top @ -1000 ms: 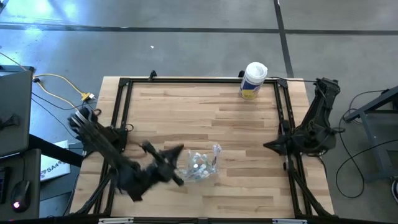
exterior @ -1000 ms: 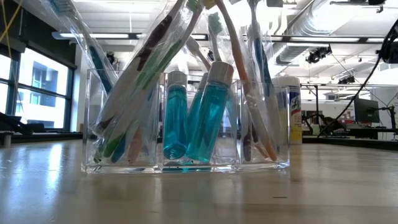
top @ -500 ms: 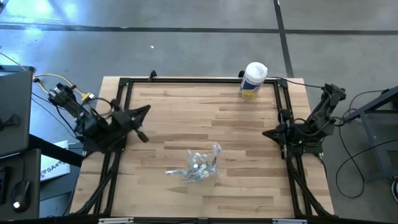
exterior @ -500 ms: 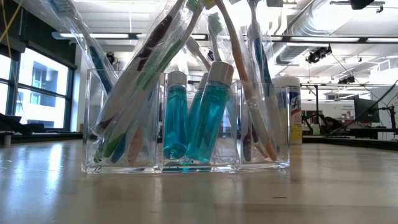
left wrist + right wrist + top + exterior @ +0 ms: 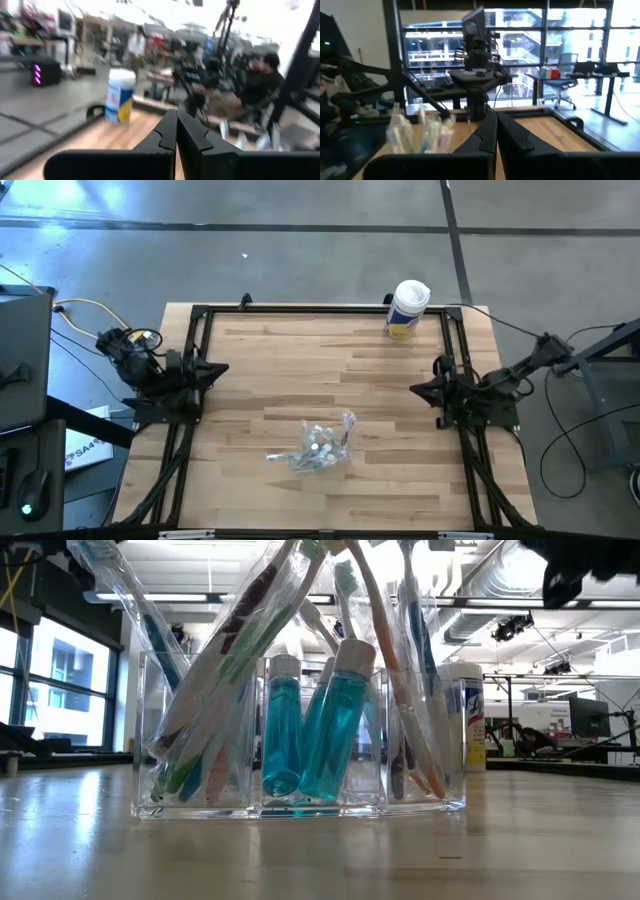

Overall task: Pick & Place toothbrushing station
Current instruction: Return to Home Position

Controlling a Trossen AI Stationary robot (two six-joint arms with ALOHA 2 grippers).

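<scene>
- The small clear plastic holder (image 5: 300, 808) is sitting on the light wooden worktop (image 5: 300, 370), a bit below the middle of the high view and well apart from both arms.
- In the low view the holder is taking up the centre of the frame, and it's showing three compartments side by side.
- A bunch of thin toothbrushes (image 5: 240, 630) with white, teal and pinkish handles is leaning out of the left and right compartments, heads poking up past the rim.
- Three small teal tubes (image 5: 283, 730) are standing in the middle compartment, and the right one is tilting against its neighbour.
- The left tool (image 5: 222, 367) is hanging at the left edge of the worktop, middle-left of the high view. Its own wrist view is showing the fingers (image 5: 167, 132) pressed together with nothing between them.
- The right tool (image 5: 415, 389) is sitting at the right edge, middle-right of the frame. Its fingers (image 5: 487, 132) are also pressed together and empty.
- A big white canister with a yellow label (image 5: 407, 308) is standing at the top edge of the worktop, right of centre, far from the holder.
- A person (image 5: 262, 80) is sitting in the room beyond the worktop, pretty blurry.
</scene>
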